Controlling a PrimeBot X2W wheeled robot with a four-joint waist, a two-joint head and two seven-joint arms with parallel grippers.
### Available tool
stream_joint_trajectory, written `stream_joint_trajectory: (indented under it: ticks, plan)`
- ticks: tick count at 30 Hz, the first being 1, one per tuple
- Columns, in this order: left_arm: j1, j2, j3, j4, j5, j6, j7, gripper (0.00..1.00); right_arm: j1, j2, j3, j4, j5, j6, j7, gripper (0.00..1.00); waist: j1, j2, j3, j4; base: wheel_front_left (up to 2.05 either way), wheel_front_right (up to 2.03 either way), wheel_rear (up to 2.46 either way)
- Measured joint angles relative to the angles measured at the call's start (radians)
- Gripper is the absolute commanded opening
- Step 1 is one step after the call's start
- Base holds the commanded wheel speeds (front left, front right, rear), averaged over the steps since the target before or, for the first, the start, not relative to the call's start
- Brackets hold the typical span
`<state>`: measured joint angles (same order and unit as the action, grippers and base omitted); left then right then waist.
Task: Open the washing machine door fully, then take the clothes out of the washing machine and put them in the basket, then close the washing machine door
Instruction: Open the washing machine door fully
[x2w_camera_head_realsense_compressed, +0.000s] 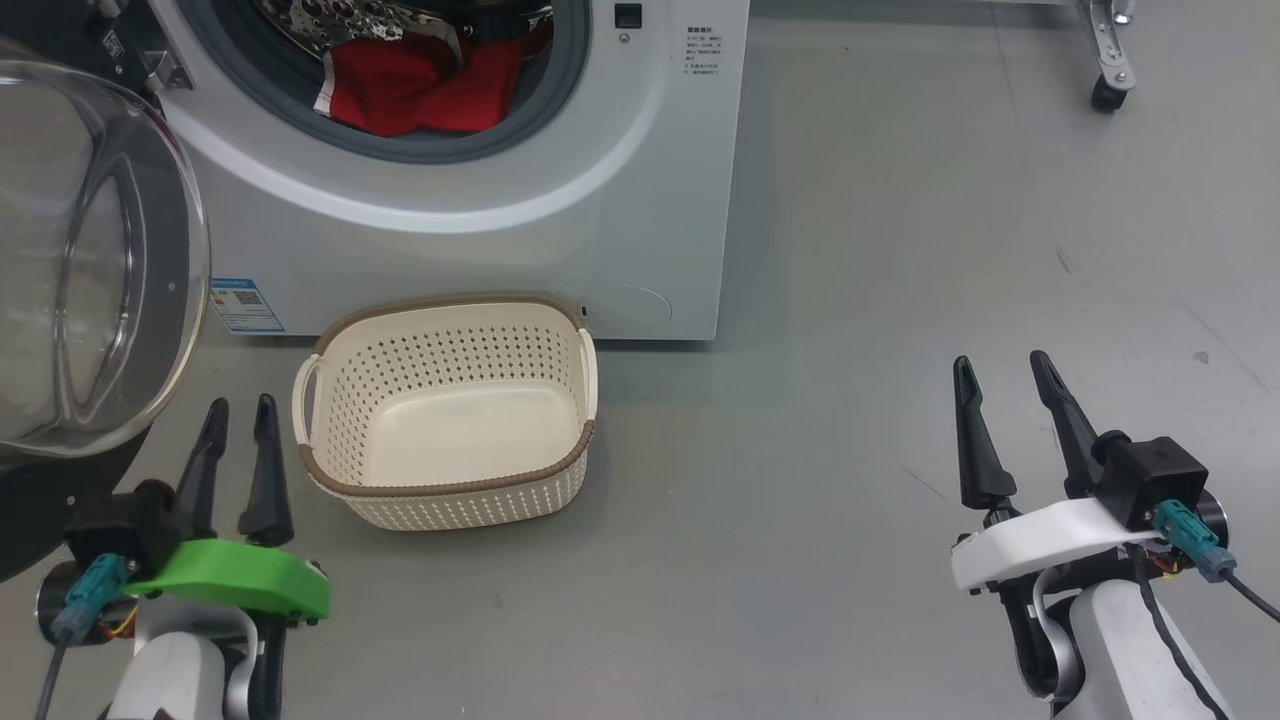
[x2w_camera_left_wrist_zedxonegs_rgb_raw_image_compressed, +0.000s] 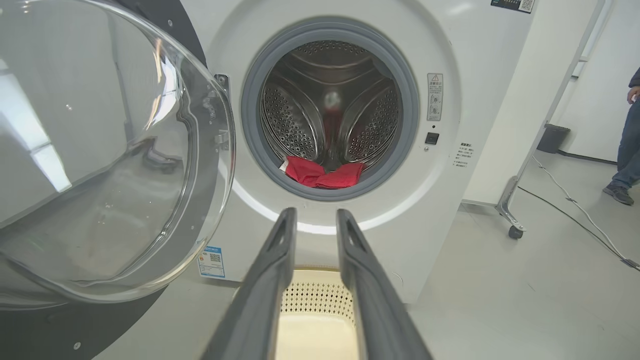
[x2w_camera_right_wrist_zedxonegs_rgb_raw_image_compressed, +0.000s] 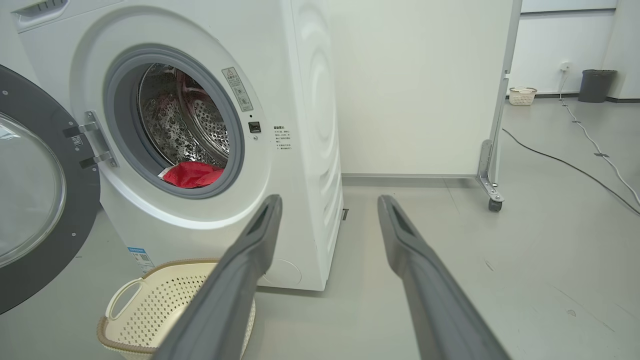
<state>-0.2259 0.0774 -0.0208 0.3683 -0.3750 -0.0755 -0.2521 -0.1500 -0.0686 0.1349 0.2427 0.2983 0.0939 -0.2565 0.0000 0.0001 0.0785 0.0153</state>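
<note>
Left gripper (x2w_camera_head_realsense_compressed: 241, 403): mine, with the fingers a narrow gap apart and nothing between them, pointing toward the drum mouth.
Right gripper (x2w_camera_head_realsense_compressed: 1001, 360): fingers spread wide and empty, over bare floor well off to the right of my left one.
Basket (x2w_camera_head_realsense_compressed: 470, 505): empty, on the floor just to the right of my left gripper and a little ahead, near the foot of the washing machine (x2w_camera_head_realsense_compressed: 500, 250).
Washing machine door (x2w_camera_head_realsense_compressed: 100, 250): swung out wide, with its glass bowl close on the left of my left gripper.
Clothes (x2w_camera_head_realsense_compressed: 420, 90): a red heap ahead and above my fingers, low in the drum, lying against the lower lip of the grey rubber seal (x2w_camera_left_wrist_zedxonegs_rgb_raw_image_compressed: 260, 165).
Step in hand: I judge the door open enough, so the reach for the clothes comes next.
Doing it well: I should spread the fingers wider first and enter just over the lower lip. I should bite a thick fold rather than an edge, then draw back and up so nothing drags on the seal. I release only once I am over the basket.
Watch: I must keep my forearm off the door bowl, because a nudge could swing it into my path.
</note>
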Motion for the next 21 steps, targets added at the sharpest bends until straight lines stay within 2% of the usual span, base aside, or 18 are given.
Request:
stream_joint_trajectory:
  ticks: [1, 21]
  plan:
    - [0.008, -0.002, 0.001, -0.003, 0.0, 0.0, 0.0, 1.0, 0.0, 0.001, 0.0, -0.002, 0.0, 0.0, 0.0, 1.0, 0.0, 0.0, 0.0, -0.001, 0.0, 0.0, 0.0]
    - [0.071, -0.014, -0.015, -0.043, 0.028, 0.009, 0.0, 1.0, 0.017, 0.005, 0.0, -0.014, -0.01, 0.0, 0.0, 1.0, 0.0, 0.0, 0.011, -0.004, 0.0, 0.0, 0.0]
